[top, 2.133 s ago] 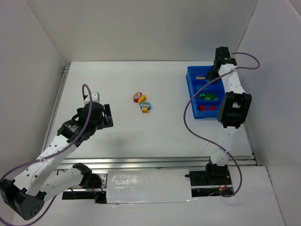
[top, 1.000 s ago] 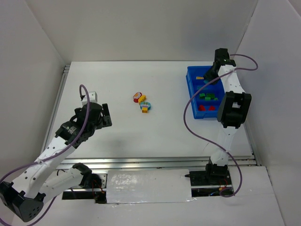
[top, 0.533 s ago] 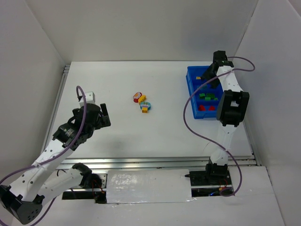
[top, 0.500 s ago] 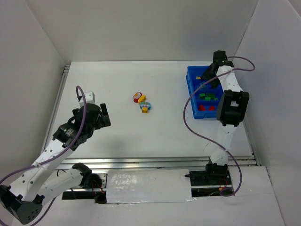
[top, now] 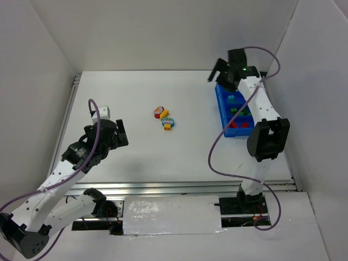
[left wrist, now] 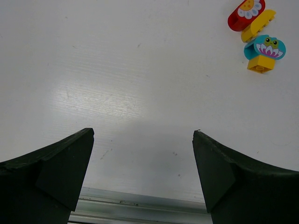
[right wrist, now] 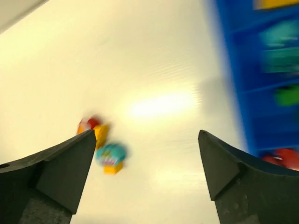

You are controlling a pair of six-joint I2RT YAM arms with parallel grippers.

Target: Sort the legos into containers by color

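Loose legos lie together mid-table: a red one (top: 159, 111), a yellow one (top: 165, 115), a teal one (top: 166, 120) and a small yellow one (top: 168, 127). The left wrist view shows the same group at upper right, with the teal piece (left wrist: 264, 46) and the red piece (left wrist: 246, 14). The containers are compartments of a blue bin (top: 219, 106) at the right, holding teal, green (top: 240, 111) and red (top: 239, 124) bricks. My right gripper (top: 220, 73) hangs open and empty over the bin's far left corner. My left gripper (top: 125, 134) is open and empty, left of the group.
White walls close in the table on three sides. A metal rail (left wrist: 140, 212) runs along the near edge, just under my left fingers. The right wrist view is blurred; the bin (right wrist: 233, 70) fills its right side and the loose group (right wrist: 111, 154) sits lower left.
My right gripper has opened and swung left, out from over the bin's far compartment to its far left corner. The left arm has stayed put.
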